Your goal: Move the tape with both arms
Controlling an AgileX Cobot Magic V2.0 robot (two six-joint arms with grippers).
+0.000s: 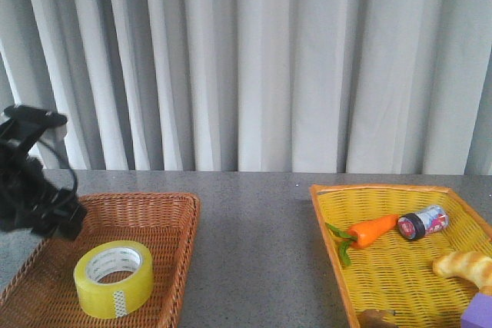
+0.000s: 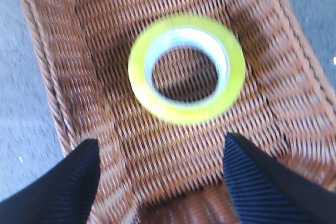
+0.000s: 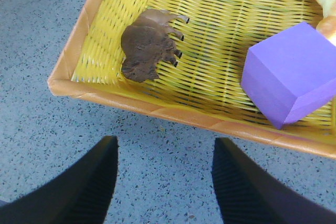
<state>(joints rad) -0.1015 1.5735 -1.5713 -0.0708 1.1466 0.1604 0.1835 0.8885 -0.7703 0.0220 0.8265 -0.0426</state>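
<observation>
Yellow translucent tape roll with white core (image 1: 114, 278): flat in brown wicker basket (image 1: 181, 224), ungrasped. Black left gripper (image 2: 160, 179) wide apart above; right gripper (image 3: 164, 182) apparently wide, empty. Transfer unstarted.

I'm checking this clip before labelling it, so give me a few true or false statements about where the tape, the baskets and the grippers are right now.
1. The tape lies flat in the brown basket. True.
2. The left gripper is shut on the tape. False: its fingers are apart above the basket, not touching the roll.
3. A carrot lies in the yellow basket. True.
4. The right gripper holds the purple block. False: it is open over the table, outside the basket.
</observation>
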